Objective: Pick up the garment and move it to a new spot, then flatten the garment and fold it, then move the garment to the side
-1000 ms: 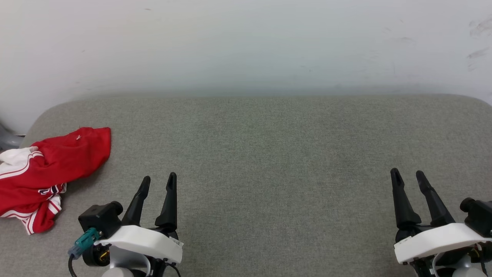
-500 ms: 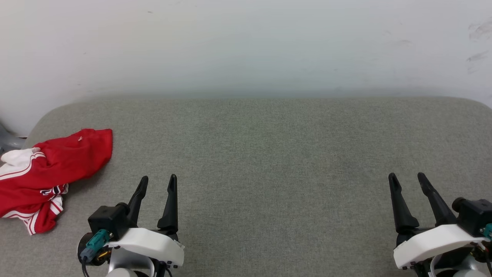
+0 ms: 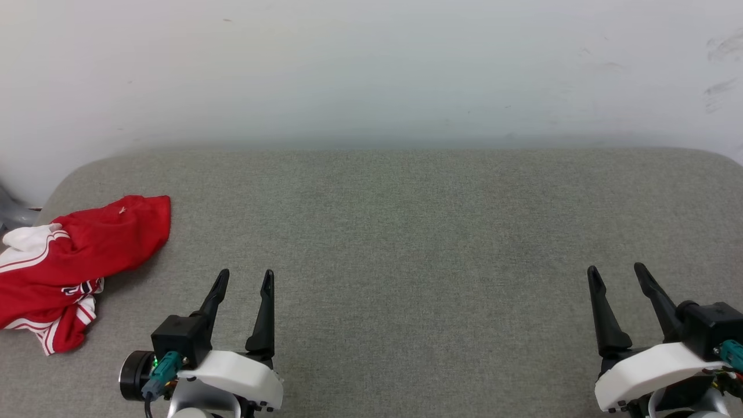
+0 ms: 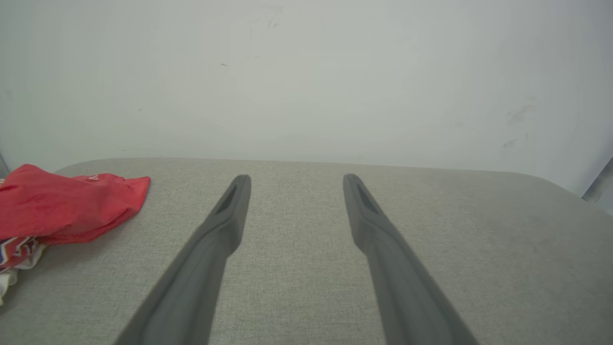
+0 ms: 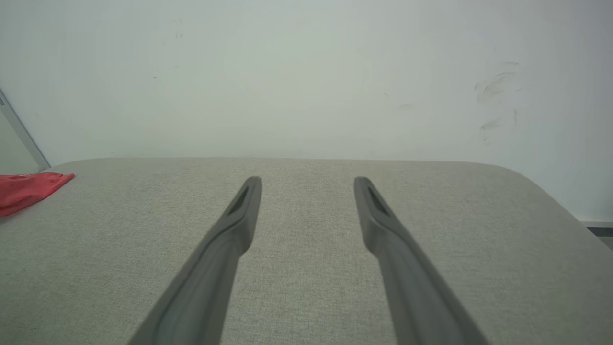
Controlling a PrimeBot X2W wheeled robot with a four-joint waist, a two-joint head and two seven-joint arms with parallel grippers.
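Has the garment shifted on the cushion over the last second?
No. The garment keeps its shape and its spot near the left corner of the grey cushion; the whole view slid slightly, so the camera moved.

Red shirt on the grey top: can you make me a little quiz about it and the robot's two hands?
1. True or false: the garment lies neatly folded in the middle of the grey fabric surface.
2. The left gripper is: A) open and empty, B) shut on the garment, C) open and touching the garment.
3. Which is nearer the garment, the left gripper or the right gripper?

Key
1. False: it lies crumpled at the left end.
2. A.
3. The left gripper.
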